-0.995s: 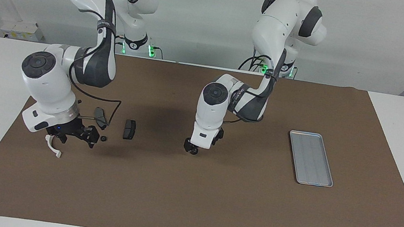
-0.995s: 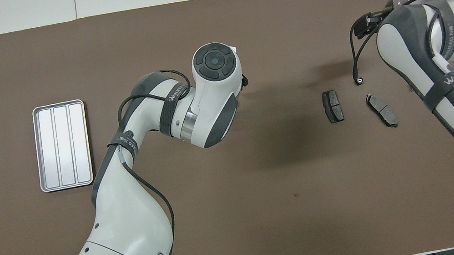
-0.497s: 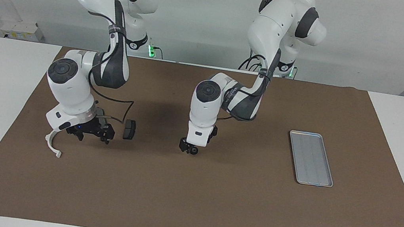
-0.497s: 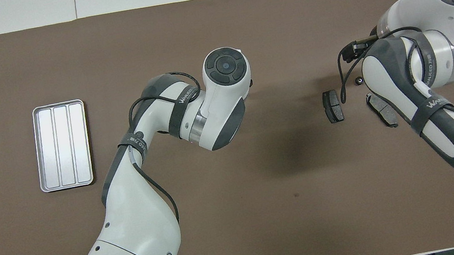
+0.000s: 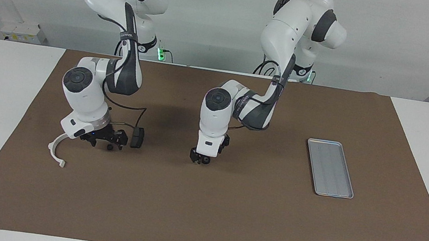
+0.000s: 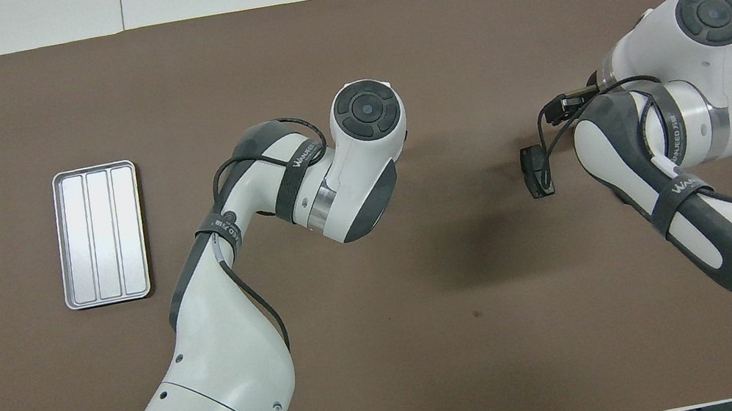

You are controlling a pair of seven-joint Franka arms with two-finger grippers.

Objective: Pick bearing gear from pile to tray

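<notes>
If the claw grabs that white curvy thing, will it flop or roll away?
The thin white curved plastic arc probably stays stiff: it keeps its hooked shape lying on the brown mat. It looks slim, so it is likely light. Lying flat, it should slide or spin rather than roll.

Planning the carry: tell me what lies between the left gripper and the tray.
Bare brown mat only, in the facing view, from the left gripper to the tray.

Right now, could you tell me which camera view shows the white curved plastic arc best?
The facing view: the white curved plastic arc lies in plain sight on the brown mat, at the right arm's end, beside the right pincer. In the overhead view the right arm covers that spot, so none of it shows.
</notes>
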